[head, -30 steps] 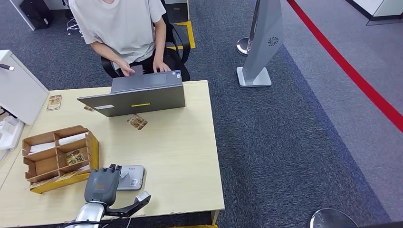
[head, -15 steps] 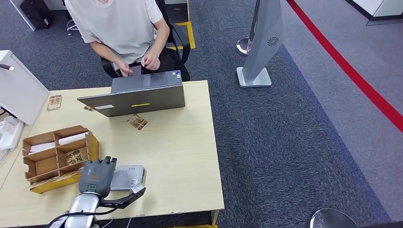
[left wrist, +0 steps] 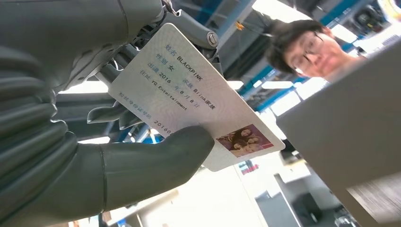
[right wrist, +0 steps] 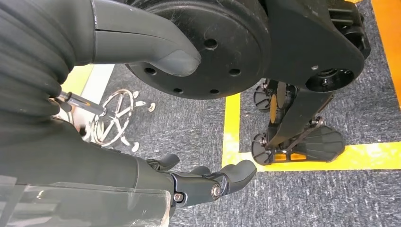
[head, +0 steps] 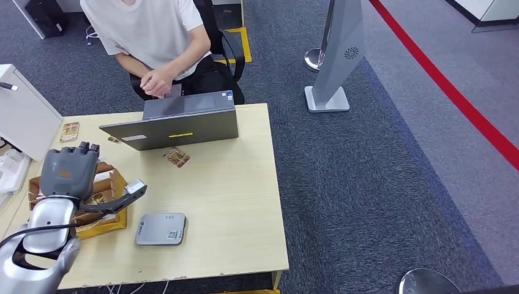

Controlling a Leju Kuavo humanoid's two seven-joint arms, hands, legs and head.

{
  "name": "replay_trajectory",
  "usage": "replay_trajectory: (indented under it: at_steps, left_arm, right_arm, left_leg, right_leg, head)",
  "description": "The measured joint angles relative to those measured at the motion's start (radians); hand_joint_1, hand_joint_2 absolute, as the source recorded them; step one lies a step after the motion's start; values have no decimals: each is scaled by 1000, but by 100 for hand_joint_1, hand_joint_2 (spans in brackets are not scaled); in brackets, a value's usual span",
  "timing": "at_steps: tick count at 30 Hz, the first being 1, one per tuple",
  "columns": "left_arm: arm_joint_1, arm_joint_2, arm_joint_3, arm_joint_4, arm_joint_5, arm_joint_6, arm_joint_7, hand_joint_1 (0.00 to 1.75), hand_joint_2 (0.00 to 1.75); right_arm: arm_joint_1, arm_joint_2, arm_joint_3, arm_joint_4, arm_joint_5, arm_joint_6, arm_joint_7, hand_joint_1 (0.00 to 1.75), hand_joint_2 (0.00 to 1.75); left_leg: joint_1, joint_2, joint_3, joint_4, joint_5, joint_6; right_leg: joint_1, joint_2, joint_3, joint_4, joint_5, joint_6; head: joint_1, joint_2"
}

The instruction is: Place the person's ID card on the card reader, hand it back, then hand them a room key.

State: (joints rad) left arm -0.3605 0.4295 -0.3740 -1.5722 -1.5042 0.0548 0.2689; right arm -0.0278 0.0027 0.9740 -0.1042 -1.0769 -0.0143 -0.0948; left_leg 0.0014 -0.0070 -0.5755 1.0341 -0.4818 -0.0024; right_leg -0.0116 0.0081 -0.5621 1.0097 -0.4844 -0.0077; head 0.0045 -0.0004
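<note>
My left hand (head: 68, 169) is raised over the cardboard organizer (head: 116, 181) at the table's left side. It pinches the white ID card (left wrist: 189, 90) between the thumb (left wrist: 156, 163) and the fingers; the card bears printed text and a small photo. The grey card reader (head: 161, 228) lies flat near the table's front edge, to the right of my hand, with nothing on it. A person in a white shirt (head: 150, 30) sits behind the open laptop (head: 177, 125), hands together at the lap. My right hand (right wrist: 189, 182) hangs by my side above the carpet, fingers apart and empty.
The organizer holds patterned cards in its compartments (head: 96, 200). One patterned card (head: 177, 157) lies in front of the laptop, another (head: 70, 131) at the table's far left. A white cabinet (head: 21, 113) borders the table's left. A grey sign stand (head: 336, 55) stands on the carpet.
My left hand has risen from the card reader and swung left and away over the organizer, carrying the ID card. The person's hands came together.
</note>
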Motion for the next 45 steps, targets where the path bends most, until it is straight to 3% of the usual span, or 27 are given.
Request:
replay_trajectory:
  at_steps: [8, 17, 31, 35, 45]
  left_arm:
    - [-116, 58, 43, -32, 0, -58, -47, 175, 175]
    - [-138, 76, 53, -39, 0, -67, -29, 175, 175]
    - [-325, 103, 14, -71, 0, -211, -26, 175, 175]
    - [-340, 99, -13, -89, 0, -232, -42, 0, 175]
    - [-339, 53, -38, -149, 0, -245, -72, 0, 175]
  right_arm:
    - [-2, 0, 3, -8, 0, 1, -10, 0, 175]
    - [-6, 0, 4, -13, 0, 4, -18, 0, 175]
    - [-19, 1, 26, -21, 4, 6, -33, 0, 175]
    - [-19, 4, 28, -23, 4, 6, -31, 0, 175]
    - [-20, 5, 30, -24, 0, 5, -35, 0, 175]
  left_leg:
    - [0, 0, 0, 0, 0, -1]
    - [0, 0, 0, 0, 0, -1]
    - [0, 0, -1, 0, 1, -1]
    - [0, 0, -1, 0, 1, -1]
    - [0, 1, -1, 0, 1, -1]
  right_leg:
    - [0, 0, 0, 0, 0, 0]
    - [0, 0, -1, 0, 0, 0]
    - [0, 1, -1, 0, 1, 0]
    - [0, 1, -1, 0, 1, 0]
    - [0, 1, -2, 0, 1, 0]
  head:
    - [0, 0]
    - [0, 0]
    - [0, 0]
    - [0, 0]
    - [0, 0]
